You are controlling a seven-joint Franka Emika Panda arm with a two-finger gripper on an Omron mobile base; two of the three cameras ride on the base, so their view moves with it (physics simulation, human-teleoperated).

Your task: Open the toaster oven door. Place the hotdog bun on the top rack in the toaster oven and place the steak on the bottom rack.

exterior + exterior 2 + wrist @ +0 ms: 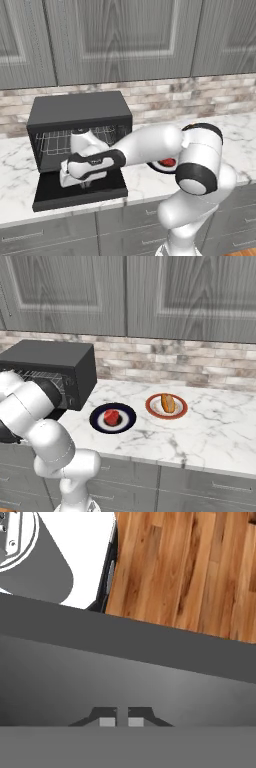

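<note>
Grey wood-grain wall cabinets (120,37) run across the top of both base views, above a strip of pale brick backsplash (200,97). Below lies a white marble counter (210,431) veined in grey, with grey drawer fronts (60,235) under its front edge. The hand view looks down past the counter to a warm wooden plank floor (185,567).

On the counter, at about nine o'clock in the left base view, stands the black toaster oven (77,107). Its toaster oven door (75,192) is dropped flat open toward the counter's front edge, and the silver wire racks (55,142) show inside the cavity; which grid is upper and which lower is hard to separate behind the arm.

The white arm (150,145) reaches from four o'clock across to the oven mouth, its hand low over the open door. The gripper (121,721) has its two dark tips nearly together with only a slim gap between them and nothing between them, pointing at a flat grey surface, probably the door.

To the right of the oven, in the right base view, a dark blue plate (96,423) carries the red steak (112,417). Just beside it at two o'clock, an orange-rimmed plate (180,410) holds the hotdog bun (168,403). Only the bun's plate is well apart from the oven.
</note>
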